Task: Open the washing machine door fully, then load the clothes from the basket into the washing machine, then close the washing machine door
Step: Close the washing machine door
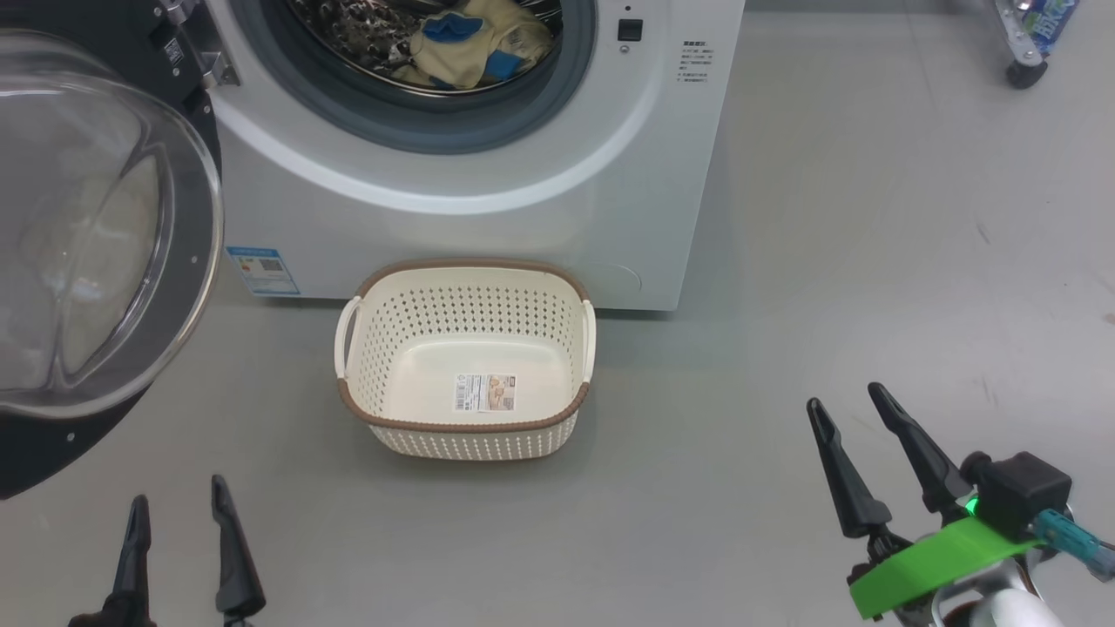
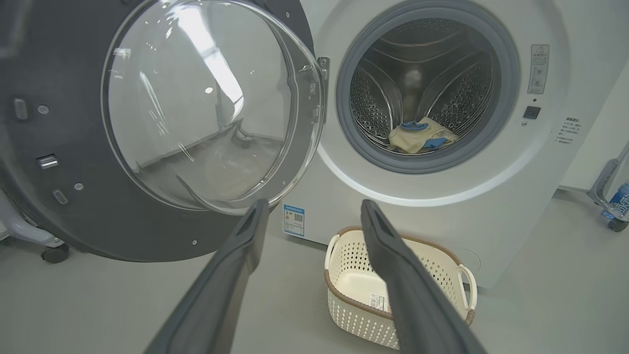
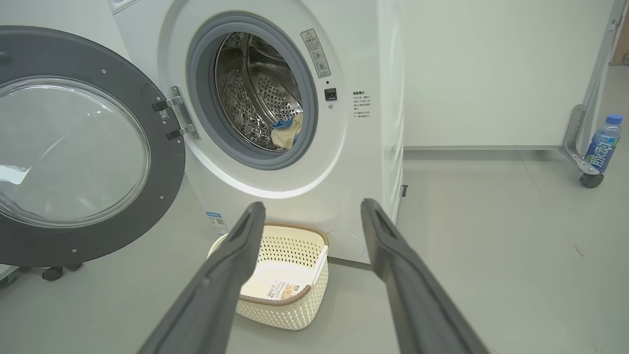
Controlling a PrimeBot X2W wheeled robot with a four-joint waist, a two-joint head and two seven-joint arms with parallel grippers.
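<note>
Our left gripper (image 1: 178, 492), lower left, and right gripper (image 1: 843, 396), lower right, hung spread wide, holding nothing, over open floor (image 1: 784, 305). At centre the basket (image 1: 470, 264) sat just before the washing machine (image 1: 523, 235). The clothes (image 1: 475, 43) lay in the drum at top centre, and the washing machine door (image 1: 202, 261) stood wide at the left edge.

1. Floor first: a smooth pale grey floor (image 1: 871, 261), matte, with a few small dark scuff marks (image 1: 984, 233) off to the right.
2. At the back there's a plain white wall panel (image 3: 491, 73) with a thin ledge along its foot.
3. Far right corner: a silver metal frame leg (image 3: 575, 132) on a black caster wheel (image 3: 591, 180), with a clear plastic water bottle with blue label and cap (image 3: 604, 142) tucked against it.
4. Lighting's soft and even, with only faint shadows.
</note>
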